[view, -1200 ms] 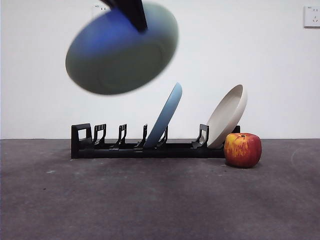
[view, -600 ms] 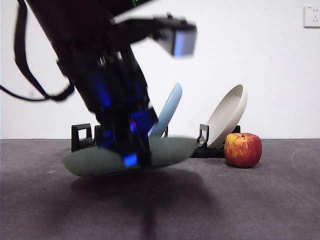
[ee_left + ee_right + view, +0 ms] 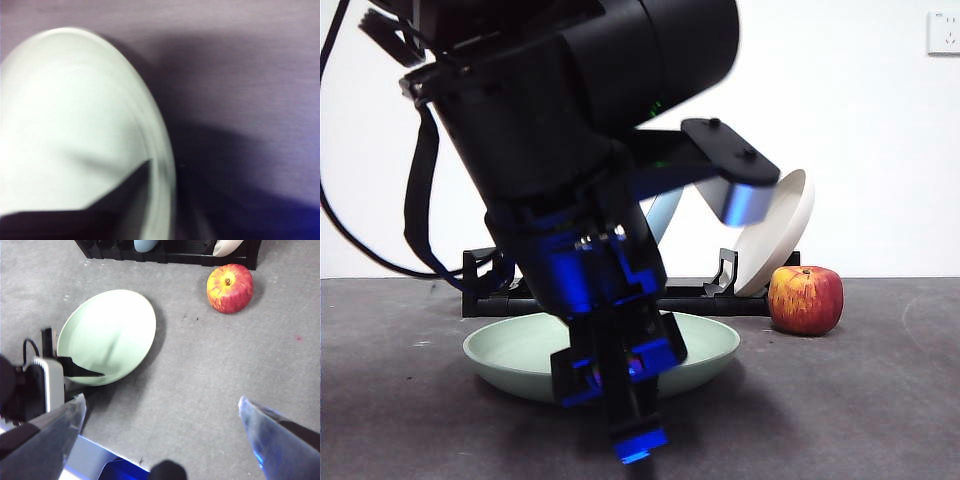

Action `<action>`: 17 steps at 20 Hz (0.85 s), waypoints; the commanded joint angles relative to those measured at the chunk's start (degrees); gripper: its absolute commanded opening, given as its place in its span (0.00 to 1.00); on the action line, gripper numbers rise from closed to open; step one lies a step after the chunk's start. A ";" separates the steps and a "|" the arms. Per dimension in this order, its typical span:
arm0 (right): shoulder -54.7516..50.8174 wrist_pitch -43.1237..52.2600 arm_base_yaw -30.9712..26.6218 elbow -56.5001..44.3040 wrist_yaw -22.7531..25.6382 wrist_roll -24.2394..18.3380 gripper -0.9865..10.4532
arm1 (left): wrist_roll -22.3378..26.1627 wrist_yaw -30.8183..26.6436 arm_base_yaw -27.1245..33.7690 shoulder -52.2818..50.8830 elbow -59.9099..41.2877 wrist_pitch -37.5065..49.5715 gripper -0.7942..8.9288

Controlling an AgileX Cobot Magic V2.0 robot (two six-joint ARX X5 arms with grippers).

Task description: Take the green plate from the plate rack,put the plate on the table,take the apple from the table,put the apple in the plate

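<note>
The green plate point(image 3: 510, 352) lies flat on the table point(image 3: 860, 400) in front of the plate rack point(image 3: 720, 298). My left gripper point(image 3: 620, 385) reaches down at the plate's near rim, opening to let go of it. In the left wrist view one dark jaw lies over the plate point(image 3: 75, 110) and the other shows just outside the rim. The apple point(image 3: 805, 300) stands on the table at the rack's right end, clear of the plate. The right wrist view shows the plate point(image 3: 110, 330), the apple point(image 3: 230, 288) and the left gripper point(image 3: 80, 372). My right gripper point(image 3: 160, 425) is open and empty, high above the table.
A light blue plate point(image 3: 665, 215) and a beige plate point(image 3: 780, 225) lean in the rack behind. The big left arm point(image 3: 570, 150) covers the left and middle of the front view. A wall socket point(image 3: 943, 32) is at the top right.
The left arm has come down from above with the green plate. The plate went from high in the air to lying flat on the table. The apple and the rack have not moved.
</note>
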 commanded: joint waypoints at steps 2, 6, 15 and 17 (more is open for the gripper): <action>0.72 0.35 0.11 0.20 0.04 0.17 0.68 | -1.97 0.98 -0.15 0.63 -0.44 -0.20 0.38; 1.51 0.77 0.11 0.20 0.04 0.17 0.68 | -4.98 -1.18 -0.15 -1.84 0.74 -1.60 0.38; 9.79 14.99 0.11 0.20 1.60 1.09 0.69 | -15.32 -0.50 -0.15 -20.72 9.62 -12.70 0.38; 14.36 19.58 0.33 0.20 2.38 1.33 0.69 | -17.68 -0.46 -0.15 -24.90 11.06 -15.21 0.38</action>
